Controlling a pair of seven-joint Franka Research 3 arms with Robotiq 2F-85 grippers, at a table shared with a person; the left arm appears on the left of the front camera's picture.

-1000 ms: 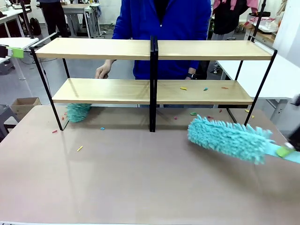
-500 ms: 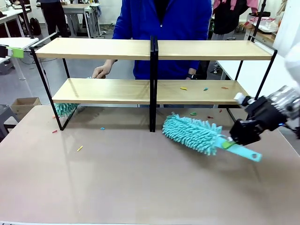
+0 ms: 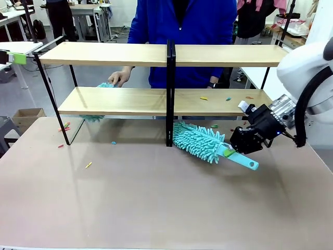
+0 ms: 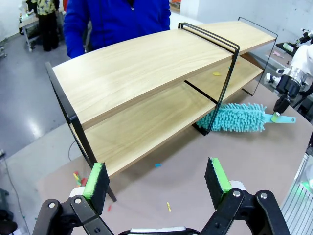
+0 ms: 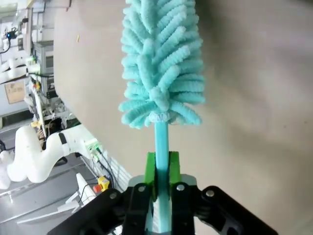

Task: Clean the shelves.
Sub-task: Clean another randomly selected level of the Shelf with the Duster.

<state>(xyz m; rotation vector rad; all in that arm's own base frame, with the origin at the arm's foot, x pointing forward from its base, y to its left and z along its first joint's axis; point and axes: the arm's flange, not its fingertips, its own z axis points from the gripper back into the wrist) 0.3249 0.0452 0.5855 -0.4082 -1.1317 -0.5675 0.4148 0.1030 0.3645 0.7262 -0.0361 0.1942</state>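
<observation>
shelves (image 3: 130,101): two units side by side on desk's (image 3: 156,198) far half; coloured scraps (image 3: 203,98) on right lower board
duster (image 3: 197,140): head low on desk, poked under right lower board, likely to sweep beneath
right jaws: clenched on duster handle
left jaws: released wide, empty; hovering off shelves' left end
person's hand (image 3: 120,77): at left lower board with second duster (image 3: 106,85), likely sharing work

no legible text or labels
</observation>
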